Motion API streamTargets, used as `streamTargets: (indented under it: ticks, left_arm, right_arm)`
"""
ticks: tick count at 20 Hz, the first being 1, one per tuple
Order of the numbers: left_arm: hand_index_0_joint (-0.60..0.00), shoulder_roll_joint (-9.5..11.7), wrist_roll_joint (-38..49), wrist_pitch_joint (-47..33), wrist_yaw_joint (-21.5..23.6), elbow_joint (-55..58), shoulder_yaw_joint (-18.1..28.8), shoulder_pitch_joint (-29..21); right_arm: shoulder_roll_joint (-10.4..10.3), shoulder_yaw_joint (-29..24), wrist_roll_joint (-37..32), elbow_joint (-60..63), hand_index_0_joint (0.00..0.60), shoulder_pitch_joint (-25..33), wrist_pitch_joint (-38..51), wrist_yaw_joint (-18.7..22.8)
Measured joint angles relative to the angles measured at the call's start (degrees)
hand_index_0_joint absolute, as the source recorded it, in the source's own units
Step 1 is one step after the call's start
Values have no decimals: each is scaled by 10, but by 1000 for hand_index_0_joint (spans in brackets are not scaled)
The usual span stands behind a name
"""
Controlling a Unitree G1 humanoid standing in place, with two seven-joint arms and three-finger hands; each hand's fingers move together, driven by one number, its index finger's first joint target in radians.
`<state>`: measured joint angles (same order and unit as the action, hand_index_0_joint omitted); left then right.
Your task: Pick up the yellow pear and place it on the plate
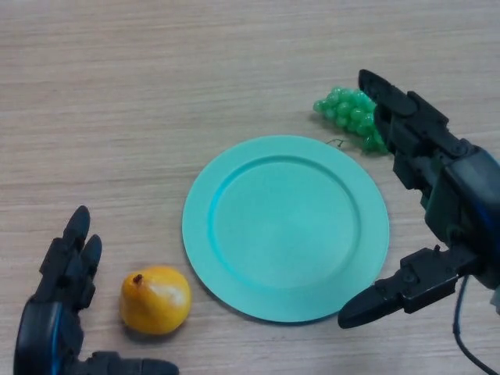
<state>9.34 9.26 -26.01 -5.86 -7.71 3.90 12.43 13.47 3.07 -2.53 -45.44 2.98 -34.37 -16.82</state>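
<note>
The pear (pixel 155 299) is lying on the table (pixel 117 94) near left, just left of the plate (pixel 286 226). The left hand (pixel 58 312) is sitting released beside it. The right hand (pixel 437 203) is hanging released at the plate's right, partly covering the grapes (pixel 348 113).

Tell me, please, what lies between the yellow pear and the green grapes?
In the head view, the teal plate lies between the yellow pear and the green grapes; nothing is on it.

Glossy yellow pear (pixel 155 299), smooth matt plate (pixel 285 226), on a wood-grain table (pixel 156 94).
</note>
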Motion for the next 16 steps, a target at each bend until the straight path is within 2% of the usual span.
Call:
streamTargets:
  ticks: [3,5,8,11,14,16]
  left_arm:
    - [0,0,-1,-5,33,-30,-17,-25]
    - [0,0,-38,-5,53,-39,-39,-33]
    - [0,0,-45,-5,59,-52,-72,-46]
    - [0,0,-64,2,87,-91,-82,-73]
    - [0,1,-69,20,108,-98,-97,-85]
    - [0,1,-103,23,113,-109,-103,-89]
  right_arm:
    - [0,-1,0,-3,0,0,0,0]
    - [0,-1,0,-11,0,-4,0,0]
    - [0,-14,-2,-36,0,-11,-1,-2]
    - [1,-45,-2,-37,0,-10,-1,-2]
    - [2,-47,-2,-37,0,-10,-1,-1]
    - [2,-47,-2,-37,0,-11,-1,-1]
